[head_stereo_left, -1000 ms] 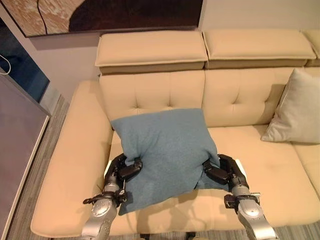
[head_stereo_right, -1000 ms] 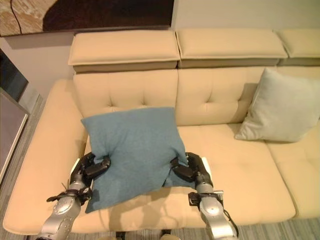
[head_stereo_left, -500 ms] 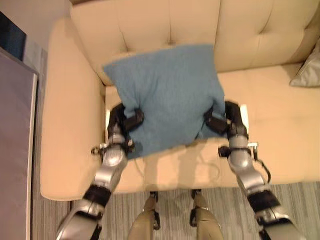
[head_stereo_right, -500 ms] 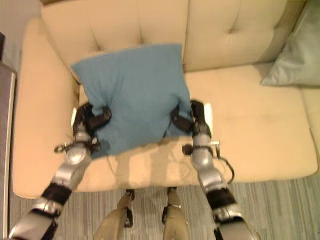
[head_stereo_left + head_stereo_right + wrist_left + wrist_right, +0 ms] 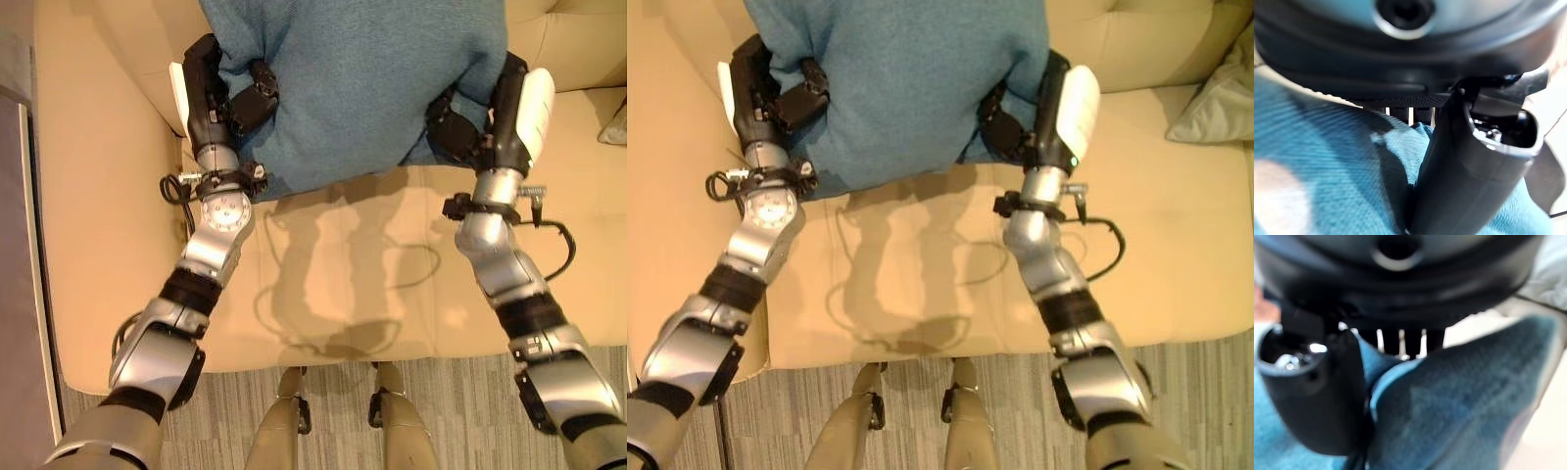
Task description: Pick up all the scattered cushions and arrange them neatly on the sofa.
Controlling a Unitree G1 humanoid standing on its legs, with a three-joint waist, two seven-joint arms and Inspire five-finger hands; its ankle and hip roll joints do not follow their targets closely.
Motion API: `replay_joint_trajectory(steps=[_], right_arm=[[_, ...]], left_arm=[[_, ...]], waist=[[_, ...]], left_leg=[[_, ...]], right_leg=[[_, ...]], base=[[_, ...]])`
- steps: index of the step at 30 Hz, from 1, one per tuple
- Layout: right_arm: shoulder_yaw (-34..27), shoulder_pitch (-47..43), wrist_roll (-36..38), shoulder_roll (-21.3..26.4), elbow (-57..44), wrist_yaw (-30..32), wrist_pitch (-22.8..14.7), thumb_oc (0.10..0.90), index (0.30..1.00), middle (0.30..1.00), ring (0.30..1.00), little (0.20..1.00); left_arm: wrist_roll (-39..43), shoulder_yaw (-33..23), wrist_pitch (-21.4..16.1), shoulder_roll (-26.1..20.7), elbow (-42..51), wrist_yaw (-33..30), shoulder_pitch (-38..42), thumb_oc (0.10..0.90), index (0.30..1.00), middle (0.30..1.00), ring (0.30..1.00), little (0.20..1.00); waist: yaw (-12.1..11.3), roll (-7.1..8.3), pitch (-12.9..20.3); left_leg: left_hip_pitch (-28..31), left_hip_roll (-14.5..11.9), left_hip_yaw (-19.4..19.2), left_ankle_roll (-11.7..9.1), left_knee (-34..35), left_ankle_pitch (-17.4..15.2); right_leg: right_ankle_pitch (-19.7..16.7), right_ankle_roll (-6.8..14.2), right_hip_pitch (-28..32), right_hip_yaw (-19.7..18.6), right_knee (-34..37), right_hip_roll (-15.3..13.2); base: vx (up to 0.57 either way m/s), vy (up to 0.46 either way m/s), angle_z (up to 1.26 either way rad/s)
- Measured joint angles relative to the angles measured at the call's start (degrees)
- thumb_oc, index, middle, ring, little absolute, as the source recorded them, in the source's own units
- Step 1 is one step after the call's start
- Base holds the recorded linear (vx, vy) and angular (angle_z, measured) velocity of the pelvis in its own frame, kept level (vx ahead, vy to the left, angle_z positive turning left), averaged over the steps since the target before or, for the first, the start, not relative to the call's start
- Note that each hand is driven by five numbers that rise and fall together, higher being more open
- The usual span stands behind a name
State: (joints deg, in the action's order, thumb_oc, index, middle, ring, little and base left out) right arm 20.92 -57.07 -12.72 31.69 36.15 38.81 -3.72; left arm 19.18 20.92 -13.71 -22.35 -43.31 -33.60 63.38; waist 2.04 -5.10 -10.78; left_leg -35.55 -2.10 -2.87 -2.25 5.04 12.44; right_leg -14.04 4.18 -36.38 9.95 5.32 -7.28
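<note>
1. The blue cushion (image 5: 353,78) hung above the sofa's (image 5: 333,284) seat, held between my two hands.
2. My left hand (image 5: 220,98) pinched its left edge.
3. My right hand (image 5: 480,122) gripped its right edge.
4. A pale cushion (image 5: 1220,103) lay at the right.

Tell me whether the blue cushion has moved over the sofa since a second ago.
Yes. The camera has tilted down, shifting the whole picture. The blue cushion is pinched as before by the left hand and right hand above the sofa.

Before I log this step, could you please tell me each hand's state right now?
Left hand: closed on the blue cushion.
Right hand: closed on the same cushion's other side.
</note>
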Motion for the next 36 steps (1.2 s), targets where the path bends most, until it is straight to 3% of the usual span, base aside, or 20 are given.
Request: replay_joint_trajectory(steps=[1, 3, 7, 12, 24, 30, 36], right_arm=[[1.50, -2.68, 0.09, 0.05, 2.88, 0.00, 0.12, 0.800, 0.900, 0.900, 0.900, 0.900], [6.39, -6.24, 1.09, 0.90, 8.43, -1.24, 0.55, 0.800, 0.900, 0.900, 0.900, 0.900], [7.92, -4.16, 4.40, 0.89, 8.46, -5.10, 2.13, 0.800, 0.900, 0.900, 0.900, 0.900], [7.73, -0.90, 5.36, 0.09, 7.87, -7.41, 2.31, 0.800, 0.900, 0.900, 0.900, 0.900], [2.02, 9.60, 6.73, -1.20, 1.12, -12.68, -0.13, 0.800, 0.900, 0.900, 0.900, 0.900], [-2.62, 18.74, 6.51, 3.68, -3.43, -16.54, -1.81, 0.800, 0.900, 0.900, 0.900, 0.900], [-11.28, 30.56, 6.49, 3.63, -8.99, -19.76, -2.09, 0.800, 0.900, 0.900, 0.900, 0.900]], left_arm=[[0.27, 1.12, -0.02, -0.01, -3.76, 0.08, 2.32, 0.800, 0.900, 0.900, 0.900, 0.900], [1.84, 3.95, 0.37, -0.06, -10.41, 1.98, 4.94, 0.800, 0.900, 0.900, 0.900, 0.900], [3.30, 4.34, 1.35, -0.05, -9.89, 4.48, 2.61, 0.800, 0.900, 0.900, 0.900, 0.900], [3.23, 3.81, 1.58, -0.65, -5.02, 6.96, -2.81, 0.800, 0.900, 0.900, 0.900, 0.900], [-0.88, 0.55, 1.60, -7.43, -0.45, 10.84, -11.64, 0.800, 0.900, 0.900, 0.900, 0.900], [0.16, -6.94, 1.60, -11.88, 2.30, 14.90, -22.70, 0.800, 0.900, 0.900, 0.900, 0.900], [1.63, -16.18, 1.56, -9.09, 12.18, 17.85, -38.89, 0.800, 0.900, 0.900, 0.900, 0.900]], waist=[[0.02, 0.01, 0.00], [0.06, 0.05, -0.04], [0.08, 0.83, -0.53], [0.17, 1.81, -1.15], [0.42, 1.84, -1.16], [0.28, 1.84, -1.16], [0.22, 2.17, -1.20]], left_leg=[[-1.02, -0.03, 0.01, -0.01, 0.00, 0.01], [-2.51, -0.05, 0.07, -0.02, -0.01, 0.02], [-2.52, -0.08, 0.10, -0.02, 0.00, 0.02], [-2.41, -0.10, 0.30, -0.03, -0.01, 0.03], [-0.62, -0.13, 0.29, -0.05, 0.01, 0.02], [3.04, -0.18, 0.37, -0.57, 0.02, -0.50], [7.08, -0.19, 0.35, -0.40, 0.01, -1.35]], right_leg=[[0.00, 0.00, -0.98, -0.03, 0.00, 0.02], [-0.02, -0.01, -2.48, -0.08, 0.00, 0.05], [-0.01, -0.01, -2.50, -0.09, 0.00, 0.08], [-0.01, -0.01, -2.17, 0.42, 0.00, 0.05], [0.26, 0.32, -0.37, 0.48, 0.00, 0.07], [1.24, 0.98, 3.53, 0.65, 0.01, 0.07], [2.02, 1.39, 7.61, 0.73, 0.02, 0.03]], base=[[-0.03, -0.026, 0.01], [0.00, -0.018, 0.00], [0.01, -0.016, 0.00], [0.02, -0.033, 0.02], [0.01, -0.009, 0.00], [0.04, -0.027, 0.02], [0.06, -0.028, 0.01]])
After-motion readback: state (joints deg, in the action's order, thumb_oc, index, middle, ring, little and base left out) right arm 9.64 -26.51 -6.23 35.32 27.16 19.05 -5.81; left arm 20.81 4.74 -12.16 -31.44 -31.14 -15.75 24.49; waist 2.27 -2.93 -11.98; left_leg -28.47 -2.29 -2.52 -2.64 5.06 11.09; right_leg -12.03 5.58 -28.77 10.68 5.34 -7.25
